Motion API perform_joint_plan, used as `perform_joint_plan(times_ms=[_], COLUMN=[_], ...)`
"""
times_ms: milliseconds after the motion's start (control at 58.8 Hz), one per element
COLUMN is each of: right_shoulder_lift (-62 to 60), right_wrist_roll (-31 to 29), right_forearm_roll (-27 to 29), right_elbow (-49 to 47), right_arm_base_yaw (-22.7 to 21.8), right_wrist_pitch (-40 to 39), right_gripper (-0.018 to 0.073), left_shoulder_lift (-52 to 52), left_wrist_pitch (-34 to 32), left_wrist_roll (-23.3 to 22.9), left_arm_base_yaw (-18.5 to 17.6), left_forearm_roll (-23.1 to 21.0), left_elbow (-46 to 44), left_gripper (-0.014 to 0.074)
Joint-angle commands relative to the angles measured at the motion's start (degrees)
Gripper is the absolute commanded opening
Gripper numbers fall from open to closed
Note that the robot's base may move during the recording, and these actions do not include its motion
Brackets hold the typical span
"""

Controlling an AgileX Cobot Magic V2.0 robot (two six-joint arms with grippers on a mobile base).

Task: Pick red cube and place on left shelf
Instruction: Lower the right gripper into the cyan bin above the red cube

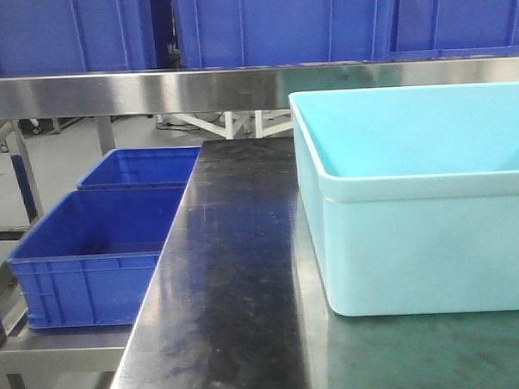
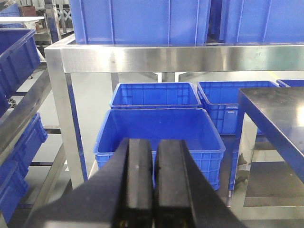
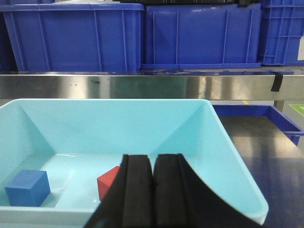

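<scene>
The red cube [image 3: 107,182] lies on the floor of the light blue tub [image 3: 232,156], partly hidden behind my right gripper [image 3: 153,159]. That gripper is shut with nothing in it and hovers near the tub's near rim, just right of the cube. My left gripper [image 2: 154,142] is shut and empty too, held level in the air, pointing toward the blue crates on the low left shelf [image 1: 42,346]. In the front view the tub [image 1: 425,239] stands on the dark steel table [image 1: 229,282]; its inside and both grippers are out of sight there.
A blue cube [image 3: 27,187] sits in the tub's left corner. Two blue crates [image 1: 98,253] [image 1: 142,168] stand on the low shelf left of the table. A steel upper shelf rail [image 1: 151,90] carries more blue crates [image 1: 278,21]. A steel frame post [image 2: 64,118] stands at left.
</scene>
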Motion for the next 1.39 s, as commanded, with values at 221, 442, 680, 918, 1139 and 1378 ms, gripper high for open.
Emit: perform_joint_plan(times_ms=[221,442,680,918,1139,1378], right_shoulder_lift=[-1.3,5.2,25.8,42.9,55.0,65.6], right_wrist_roll=[-0.4,-0.2,-0.2,-0.2,-0.2,-0.3], right_forearm_roll=[0.0,0.0,0.0,0.0,0.0,0.0], right_elbow=[-1.0,-7.1,-22.1,-37.8,-50.8,-63.4], right_arm_base_yaw=[-0.3,-0.2,-0.2,-0.2,-0.1,1.1], right_wrist_pitch=[-11.1,-7.4,-2.9,-2.3,5.9,27.8], right_gripper=[0.0046,0.0046,0.0046,0.0046,0.0046,0.0046], left_shoulder_lift=[-0.9,-0.9,-0.9,-0.9,-0.9,-0.9], left_wrist_pitch=[-5.0,-5.0,-5.0,-5.0,-5.0,-5.0], left_wrist_roll=[0.0,0.0,0.0,0.0,0.0,0.0], left_arm_base_yaw=[-0.3,-0.3,-0.3,-0.3,-0.3,-0.3], left_forearm_roll=[-0.2,-0.2,-0.2,-0.2,-0.2,-0.2], left_elbow=[1.3,1.3,1.3,1.3,1.3,1.3], left_gripper=[0.0102,0.0102,0.0102,0.0102,0.0102,0.0102])
